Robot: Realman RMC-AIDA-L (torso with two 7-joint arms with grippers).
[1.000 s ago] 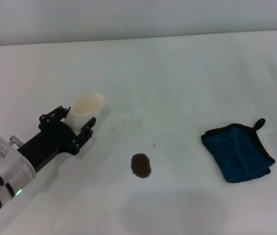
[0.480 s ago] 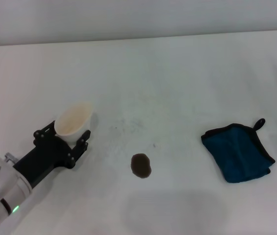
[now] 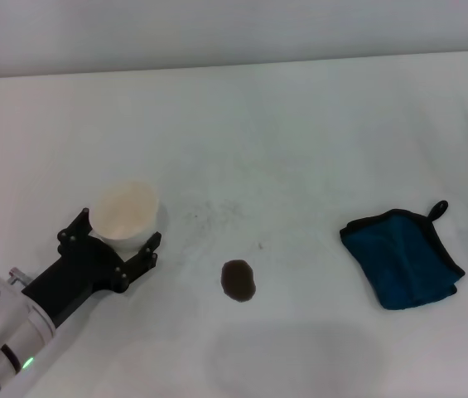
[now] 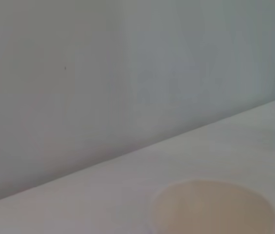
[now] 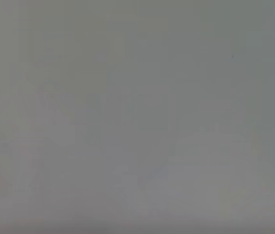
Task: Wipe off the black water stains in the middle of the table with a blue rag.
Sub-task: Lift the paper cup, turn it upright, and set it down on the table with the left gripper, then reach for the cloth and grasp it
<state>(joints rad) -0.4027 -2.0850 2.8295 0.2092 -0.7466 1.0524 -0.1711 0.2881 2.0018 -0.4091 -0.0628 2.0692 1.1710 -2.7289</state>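
White matte table filled my head view. I took the dark stain as my landmark: the blue rag lay well apart on its right, flat and untouched, and the white cup stood upright on its left. My left gripper had its black fingers opening round that cup near the base, letting it go. The right gripper was out of sight.

On the left wrist view I saw only the cup's rim, with tabletop and a pale wall beyond.

The right wrist view showed blank grey, so I could not tell its jaws.

By my reckoning the wiping had not begun; the next move called for the right arm to fetch the rag.
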